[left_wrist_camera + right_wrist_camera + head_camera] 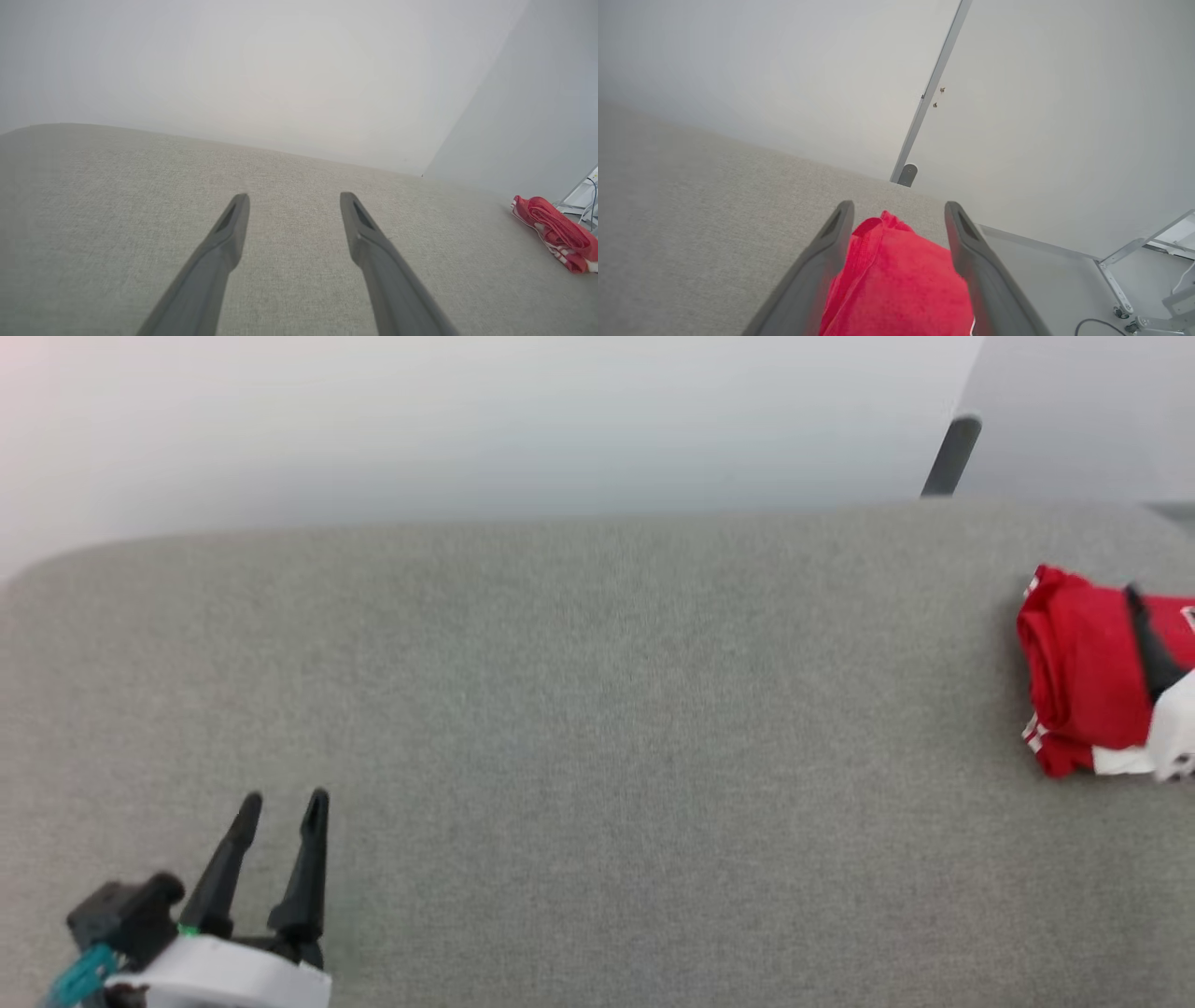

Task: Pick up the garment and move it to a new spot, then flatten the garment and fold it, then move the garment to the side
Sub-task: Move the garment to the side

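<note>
- Head view: the left gripper [285, 798] hovers over the lower left of the grey fabric-covered desk [607, 709], its fingers spread with nothing between them. The garment [1083, 672], a folded red bundle with striped trim, lies at the desk's far right edge. A dark finger [1150, 649] of the right gripper crosses over it.
- Left wrist view: the left gripper [294, 198] is released and empty above bare fabric. The garment [556, 231] lies well apart, at the right.
- Right wrist view: the right gripper [899, 207] stands released, its fingers wide to either side of the garment [896, 284], which rests on the desk [691, 224]. A dark-capped post [907, 174] rises behind the desk's edge.
</note>
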{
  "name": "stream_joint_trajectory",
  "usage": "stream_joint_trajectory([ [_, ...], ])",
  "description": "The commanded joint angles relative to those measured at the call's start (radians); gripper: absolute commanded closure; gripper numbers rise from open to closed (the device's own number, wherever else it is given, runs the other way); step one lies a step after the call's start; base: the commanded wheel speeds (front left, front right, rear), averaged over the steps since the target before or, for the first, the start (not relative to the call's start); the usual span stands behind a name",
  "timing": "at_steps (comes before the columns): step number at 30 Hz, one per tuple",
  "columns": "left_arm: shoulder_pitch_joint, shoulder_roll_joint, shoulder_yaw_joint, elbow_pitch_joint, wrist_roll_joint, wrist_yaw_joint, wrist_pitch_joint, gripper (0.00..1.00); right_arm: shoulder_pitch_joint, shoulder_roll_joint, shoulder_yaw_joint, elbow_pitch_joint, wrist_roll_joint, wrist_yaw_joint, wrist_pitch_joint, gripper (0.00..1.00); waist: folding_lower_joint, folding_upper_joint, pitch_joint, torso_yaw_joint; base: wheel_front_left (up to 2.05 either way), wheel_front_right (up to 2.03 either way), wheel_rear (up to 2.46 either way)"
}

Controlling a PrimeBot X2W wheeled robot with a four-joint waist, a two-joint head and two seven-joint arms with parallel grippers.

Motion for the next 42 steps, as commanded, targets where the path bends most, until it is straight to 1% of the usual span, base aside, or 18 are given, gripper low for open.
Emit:
stream_joint_trajectory([
  [1,0.020,-0.001,0.007,0.001,0.006,0.003,0.000,0.00,0.033,0.009,-0.011,-0.012,0.013,-0.001,-0.008,0.00,0.0000,0.0000,-0.079,0.001,0.00,0.00,0.00],
  [9,0.119,-0.010,0.087,-0.039,0.017,0.025,0.001,0.00,0.224,0.067,-0.117,-0.161,0.013,-0.001,-0.021,0.00,0.0000,0.0000,-0.146,-0.001,0.00,0.00,0.00],
  [16,0.188,-0.024,0.148,-0.072,0.030,0.019,0.001,0.00,0.404,0.117,-0.251,-0.336,-0.030,-0.001,-0.022,0.00,0.0000,0.0000,-0.169,0.005,0.00,0.00,0.00],
  [22,0.220,-0.040,0.187,-0.085,0.039,0.009,0.001,0.00,0.540,0.174,-0.335,-0.452,-0.070,-0.001,-0.022,0.00,0.0000,0.0000,-0.181,0.016,0.00,0.00,0.00],
  [33,0.250,-0.055,0.225,-0.077,0.044,-0.002,0.001,0.00,0.727,0.285,-0.427,-0.613,-0.127,-0.001,0.003,0.00,0.0000,0.0000,-0.189,0.027,0.00,0.00,0.00],
  [38,0.256,-0.060,0.234,-0.075,0.046,-0.006,0.001,0.00,0.780,0.317,-0.453,-0.674,-0.142,-0.001,0.017,0.00,0.0000,0.0000,-0.188,0.025,0.00,0.00,0.00],
  [42,0.259,-0.058,0.233,-0.078,0.048,-0.008,0.001,0.00,0.803,0.331,-0.467,-0.708,-0.151,-0.001,0.029,0.00,0.0000,0.0000,-0.187,0.023,0.00,0.00,0.00],
])
